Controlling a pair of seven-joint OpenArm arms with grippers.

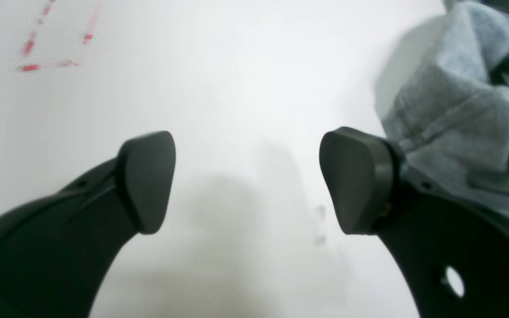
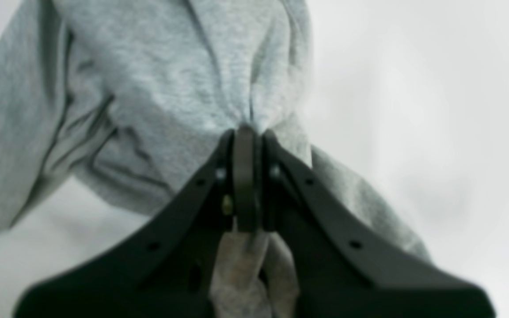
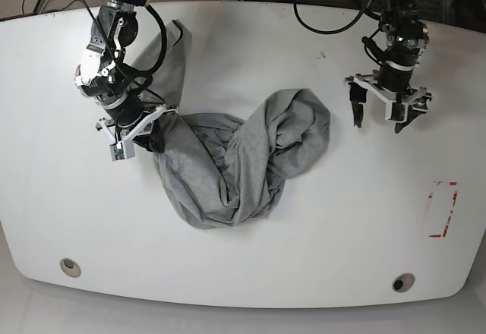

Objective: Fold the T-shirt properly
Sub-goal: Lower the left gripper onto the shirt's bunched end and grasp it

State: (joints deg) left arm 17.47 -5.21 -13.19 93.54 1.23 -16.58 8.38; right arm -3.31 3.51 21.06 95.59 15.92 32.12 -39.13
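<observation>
- The white table (image 3: 243,273) spreads under everything I do, with a red dashed square (image 3: 443,209) marked near its edge on my left side.
- The T-shirt (image 3: 243,159) lies crumpled in a grey heap around the middle of the table, one long strip of it drawn up and away toward my right arm.
- My right gripper (image 2: 246,132) has its fingers pinched tight on a gathered bunch of that cloth, and a tuft pokes out behind the pads.
- My left gripper (image 1: 248,181) hangs over bare table just beside the heap, fingers spread wide with nothing between them; the cloth lies clear of both fingers.
</observation>
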